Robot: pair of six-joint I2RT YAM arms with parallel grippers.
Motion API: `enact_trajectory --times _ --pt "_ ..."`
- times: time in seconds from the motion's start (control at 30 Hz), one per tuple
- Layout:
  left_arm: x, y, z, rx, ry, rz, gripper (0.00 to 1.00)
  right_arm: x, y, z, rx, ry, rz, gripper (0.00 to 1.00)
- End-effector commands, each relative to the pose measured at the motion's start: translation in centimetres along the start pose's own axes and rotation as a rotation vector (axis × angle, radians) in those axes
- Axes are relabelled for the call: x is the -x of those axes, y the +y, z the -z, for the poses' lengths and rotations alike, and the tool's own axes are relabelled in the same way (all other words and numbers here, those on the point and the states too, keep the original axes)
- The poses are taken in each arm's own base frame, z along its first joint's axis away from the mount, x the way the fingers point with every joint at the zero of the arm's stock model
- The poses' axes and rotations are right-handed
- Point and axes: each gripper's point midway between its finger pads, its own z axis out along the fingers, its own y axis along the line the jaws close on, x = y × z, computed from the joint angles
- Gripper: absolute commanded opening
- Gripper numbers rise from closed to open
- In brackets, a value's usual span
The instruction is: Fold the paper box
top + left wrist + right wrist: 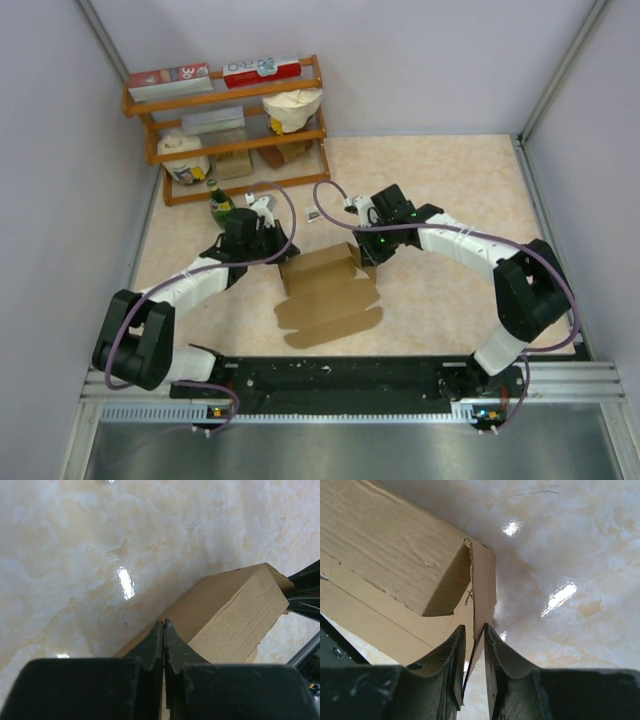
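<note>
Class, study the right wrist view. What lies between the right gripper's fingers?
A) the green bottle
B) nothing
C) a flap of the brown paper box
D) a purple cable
C: an end flap of the paper box runs down between the jaws of the right gripper.

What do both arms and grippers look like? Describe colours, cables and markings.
Both the left arm and right arm have white links, black joints and looping purple cables. A green light glows near the right wrist. The left gripper and right gripper have black, tapered, scuffed fingers.
</note>
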Motion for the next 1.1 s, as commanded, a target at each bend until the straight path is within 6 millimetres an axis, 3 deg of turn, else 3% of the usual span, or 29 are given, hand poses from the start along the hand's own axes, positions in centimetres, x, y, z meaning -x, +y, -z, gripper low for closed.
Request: enact_trajectory --times 0.0,0.47,0.8,1.07 --pt "0.5 -1.1 0.7 -0.048 -0.031 -0.015 0.0 0.8 1.5 -0.1 0.024 -0.018 0.022 0.21" --pt "-0.4 -1.3 1.5 -0.063 -0.033 -0.004 0.0 0.4 3.2 -1.0 0.06 -0.062 -0.01 0.27" --pt "-0.7 -2.1 1.4 -0.099 -0.023 0.009 0.0 0.4 1.9 -1.1 -0.032 -0.126 -0.043 0.23" --pt "0.6 -3.4 2.0 -0.137 -0.053 -0.034 0.0 0.8 2.1 -0.6 -0.031 -0.162 -0.042 0.26"
